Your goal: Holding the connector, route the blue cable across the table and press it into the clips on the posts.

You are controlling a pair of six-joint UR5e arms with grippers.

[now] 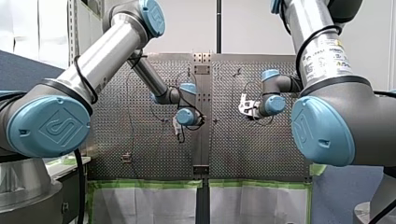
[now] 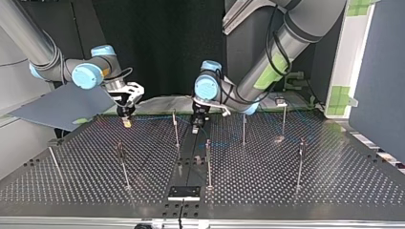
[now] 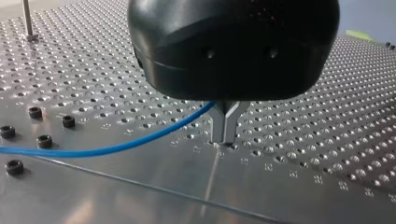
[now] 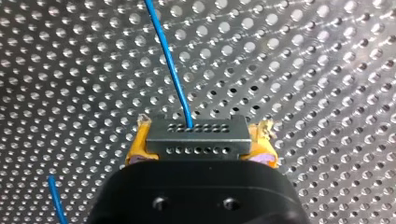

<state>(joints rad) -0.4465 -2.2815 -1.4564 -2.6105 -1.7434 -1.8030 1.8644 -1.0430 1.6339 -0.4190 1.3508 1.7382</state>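
Note:
In the right wrist view, my right gripper [image 4: 197, 149] has its yellow pads [image 4: 137, 147] shut on a grey connector [image 4: 196, 137] with rows of small holes. The blue cable [image 4: 170, 70] leaves the connector and runs ahead over the perforated table. In the left wrist view, my left gripper [image 3: 224, 140] is black, and its metal fingers [image 3: 218, 125] are shut with their tips on the table. The blue cable [image 3: 116, 148] enters between them just under the gripper's black body and trails off to one side. In the top view, my right gripper [image 2: 126, 119] is at the left and my left gripper [image 2: 197, 125] is near the middle.
Several thin posts stand on the table, among them post [image 2: 175, 129], post [image 2: 243, 128] and post [image 2: 208, 162]. A black plate [image 2: 184, 192] lies at the near edge in the top view. Black bolt heads [image 3: 44, 141] sit beside the cable.

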